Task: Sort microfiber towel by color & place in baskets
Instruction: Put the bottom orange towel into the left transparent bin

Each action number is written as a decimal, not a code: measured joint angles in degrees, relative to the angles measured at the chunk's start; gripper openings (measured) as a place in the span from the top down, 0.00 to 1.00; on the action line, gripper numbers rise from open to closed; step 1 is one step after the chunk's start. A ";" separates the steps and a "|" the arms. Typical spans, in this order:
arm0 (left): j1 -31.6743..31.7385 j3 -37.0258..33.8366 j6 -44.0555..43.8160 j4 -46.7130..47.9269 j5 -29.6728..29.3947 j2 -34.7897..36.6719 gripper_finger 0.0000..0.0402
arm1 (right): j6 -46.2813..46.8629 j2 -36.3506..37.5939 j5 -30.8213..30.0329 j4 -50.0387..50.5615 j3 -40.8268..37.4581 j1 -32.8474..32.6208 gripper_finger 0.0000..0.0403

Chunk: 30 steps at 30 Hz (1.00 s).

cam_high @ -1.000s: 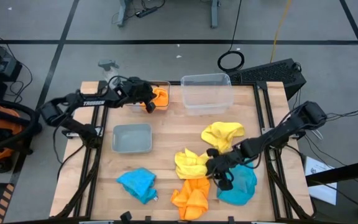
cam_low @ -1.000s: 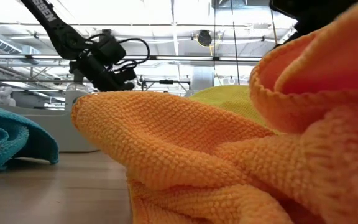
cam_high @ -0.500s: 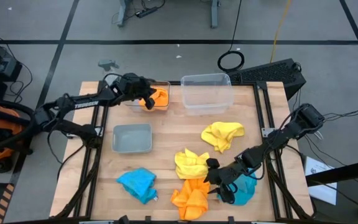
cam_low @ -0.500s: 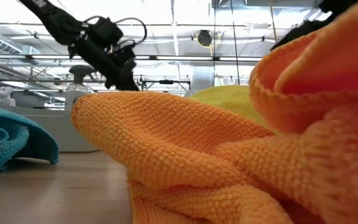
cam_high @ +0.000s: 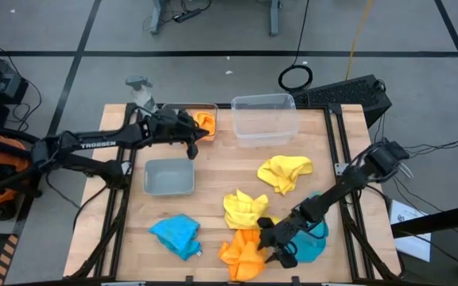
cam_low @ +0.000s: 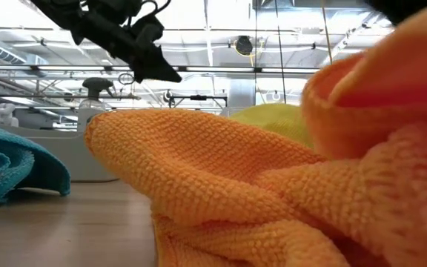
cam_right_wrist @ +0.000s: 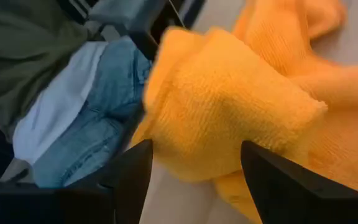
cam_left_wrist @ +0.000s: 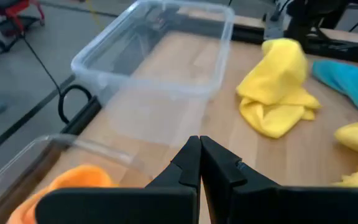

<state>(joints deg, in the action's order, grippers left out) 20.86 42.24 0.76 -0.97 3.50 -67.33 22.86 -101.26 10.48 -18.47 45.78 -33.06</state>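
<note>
In the high view, one orange towel lies in the far-left basket. My left gripper hovers shut and empty just in front of that basket. A second orange towel lies crumpled near the table's front edge. My right gripper is over its right side, open, with a raised fold between the two fingers. Two yellow towels and two blue towels lie loose on the wood. Two more baskets stand empty. My right gripper's open fingers stand on either side of a raised fold of the near orange towel, coming slanting down from the table's right. I cannot tell whether they touch the cloth. The towel lies on the table.
A white spray bottle stands on the table's far-left corner. One blue towel lies right behind my right gripper, and a yellow towel lies just beyond the orange one. A person in jeans stands past the table's near edge.
My right gripper has left the blue towel and gone toward the table's near edge, down onto the near orange towel. My left gripper, still shut, has risen and drawn back from the basket with the orange towel.
</note>
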 joint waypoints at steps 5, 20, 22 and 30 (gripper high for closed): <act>-3.91 0.00 0.01 -1.84 -3.76 0.00 0.97 | -3.01 -4.56 -0.67 -0.27 0.19 2.71 0.42; -7.35 0.00 1.10 -3.48 -4.35 0.00 0.97 | -12.34 -5.86 -6.76 6.10 4.46 5.64 0.96; -8.21 -0.02 1.16 -4.55 -3.69 -0.01 0.97 | -12.60 -3.42 -7.86 11.22 5.73 5.61 0.96; -13.15 -0.09 3.53 -11.28 1.28 -0.41 0.97 | -16.57 11.90 -20.77 27.45 8.44 5.60 0.99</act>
<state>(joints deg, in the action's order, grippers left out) 7.71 42.15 4.29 -12.25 4.79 -67.74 6.30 -89.37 -10.28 8.99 54.22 -27.46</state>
